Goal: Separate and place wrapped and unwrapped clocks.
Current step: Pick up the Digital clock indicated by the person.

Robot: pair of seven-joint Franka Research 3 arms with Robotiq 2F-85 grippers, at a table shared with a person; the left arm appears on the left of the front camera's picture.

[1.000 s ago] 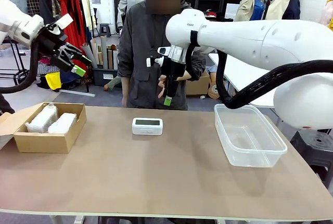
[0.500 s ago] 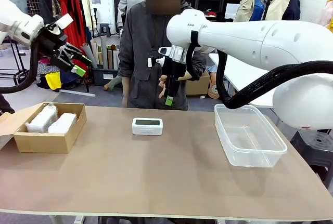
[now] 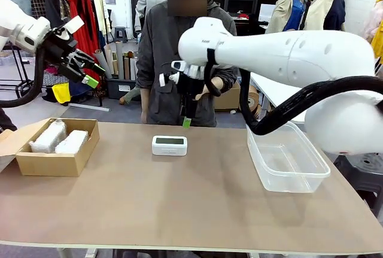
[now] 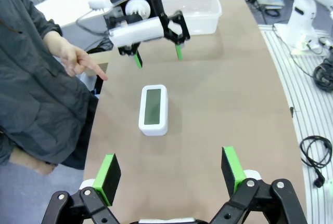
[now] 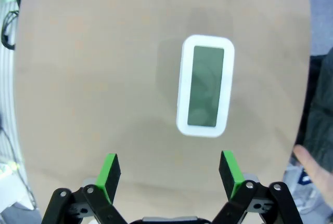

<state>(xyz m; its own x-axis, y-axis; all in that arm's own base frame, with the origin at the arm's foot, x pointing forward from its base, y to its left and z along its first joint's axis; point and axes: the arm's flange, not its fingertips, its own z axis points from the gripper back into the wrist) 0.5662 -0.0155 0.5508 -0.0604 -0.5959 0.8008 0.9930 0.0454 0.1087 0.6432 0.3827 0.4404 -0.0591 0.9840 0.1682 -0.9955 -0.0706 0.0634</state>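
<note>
The right arm reaches in from the right and across the middle of the table (image 3: pixel 197 210), its wrist bent so the right gripper (image 3: pixel 187 120) points straight down. It hangs above the right end of the unwrapped clock (image 3: pixel 169 145) without touching it. Its jaws stand wide apart with nothing between them. In its own wrist view the white clock, with its grey-green screen facing up, lies on the bare tabletop beyond the green pads (image 5: pixel 110 174) and somewhat off to one side of the gap.

The left arm is held high at the left side, well above the table. The left gripper (image 3: pixel 93 73) is tilted down towards the middle, its fingers also spread wide and holding nothing (its camera looks down over the clock and the right gripper beyond it).

The clock lies flat near the table's middle, towards the far edge. The two wrapped clocks (image 3: pixel 49 136) (image 3: pixel 72 142) lie side by side, touching, inside an open cardboard box (image 3: pixel 48 163) at the left end of the table. A clear plastic tub (image 3: pixel 297 184) stands at the right end, well apart from the clock.

A person in a grey coat stands at the far side. The person's hand (image 4: pixel 73 60) is held at the table's edge with the forefinger stretched out, near the right gripper.
</note>
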